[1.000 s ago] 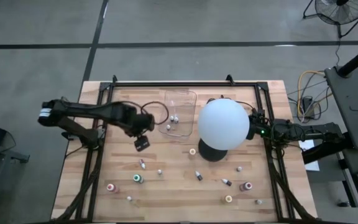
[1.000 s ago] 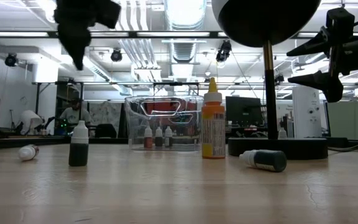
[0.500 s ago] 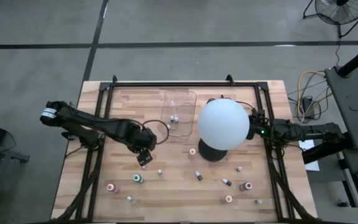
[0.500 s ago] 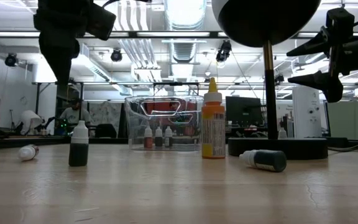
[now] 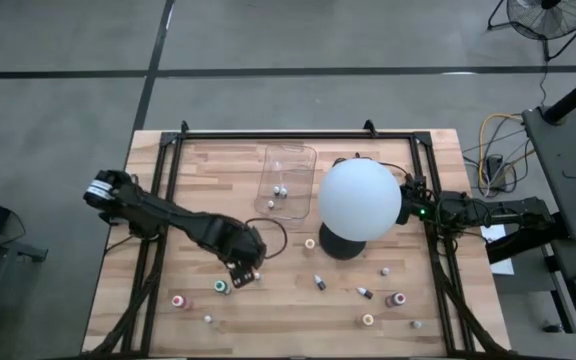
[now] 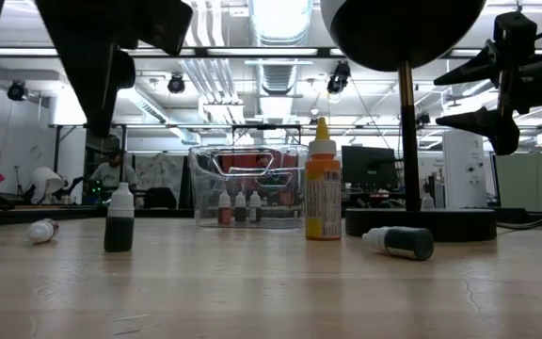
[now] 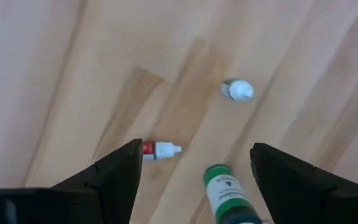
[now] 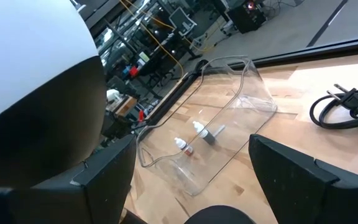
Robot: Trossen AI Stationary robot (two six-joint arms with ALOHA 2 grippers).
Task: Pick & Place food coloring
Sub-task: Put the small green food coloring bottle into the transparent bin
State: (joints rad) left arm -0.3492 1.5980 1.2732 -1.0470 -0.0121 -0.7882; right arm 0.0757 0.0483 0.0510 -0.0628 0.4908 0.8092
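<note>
Wooden plank table (image 5: 298,300), pale grain, black rail frame; workshop room behind, ceiling lights, person seated far off. Left gripper (image 5: 244,274) fingers spread wide, empty, poised over green-capped bottle (image 7: 225,188), small red vial (image 7: 159,149) lying just beside. Right gripper (image 5: 408,206) spread open, empty, by white globe (image 5: 359,199). Clear plastic tray (image 5: 289,183) holds three vials. Other food coloring bottles (image 5: 366,293) scattered across near half of table.
</note>
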